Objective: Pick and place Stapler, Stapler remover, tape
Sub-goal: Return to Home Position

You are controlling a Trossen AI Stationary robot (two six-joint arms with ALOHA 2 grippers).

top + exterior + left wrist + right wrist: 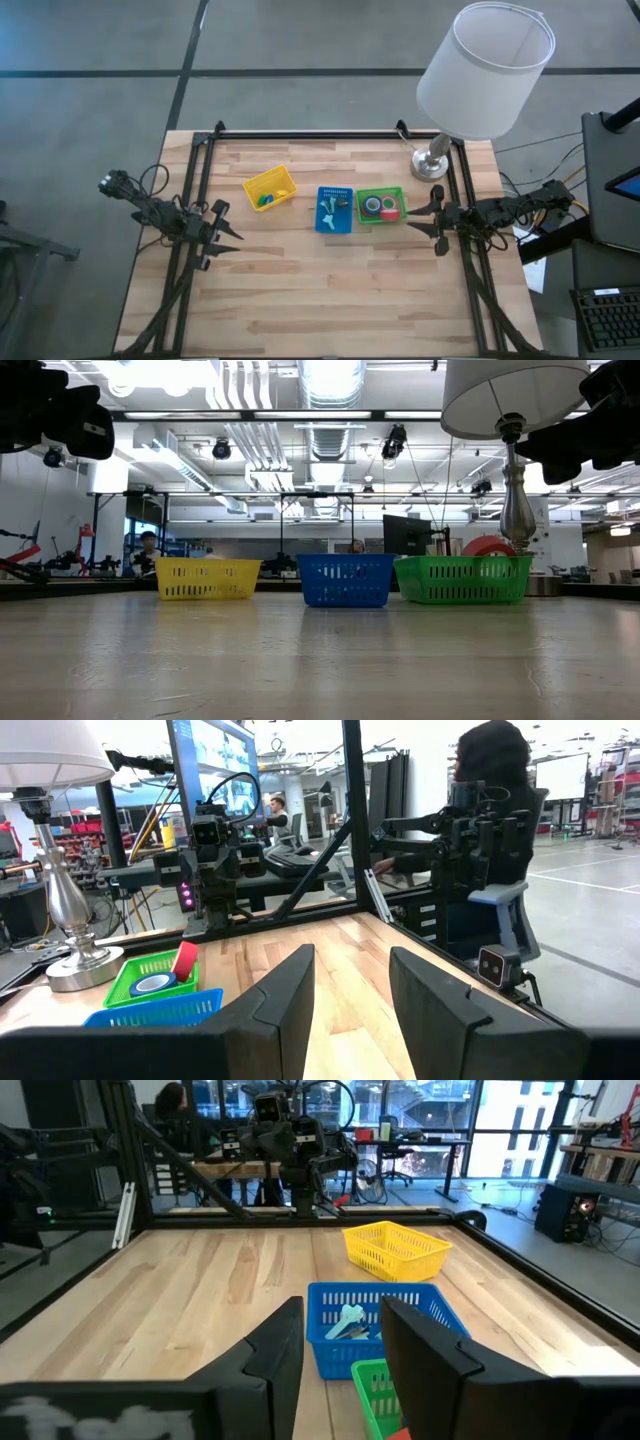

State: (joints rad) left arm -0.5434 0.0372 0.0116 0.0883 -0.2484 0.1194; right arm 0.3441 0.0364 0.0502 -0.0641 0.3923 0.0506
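Sorting is judged done or nearly so, with the homing step in hand: no loose item is seen on the surface (330, 290), and both arms are parked at its side edges. The left pincer (225, 230) is held over the left edge with its fingers partly open and nothing gripped; the gap is shown bare in the left wrist view. The right pincer (425, 213) is held at the right edge, just beside the green basket (381, 191), likewise partly open, with nothing between its fingers. The tape (390, 209) is found in the green basket: a red roll (184, 960) is leaned on edge and a blue roll (152, 983) is laid flat beside it. Further rolls cannot be told. Pale blue items (330, 208) are seen in the blue basket (335, 189) and a small blue-green item (265, 199) in the yellow basket (280, 178); which is stapler or remover cannot be told. As judged, no grasp is called for next, only both arms being settled into rest pose, clear of the baskets and the lamp (485, 70) at the far right corner. No brand, label or writing can be read on baskets, tape or lamp. A monitor (210, 760) in the room behind is lit, but nothing on it is legible.
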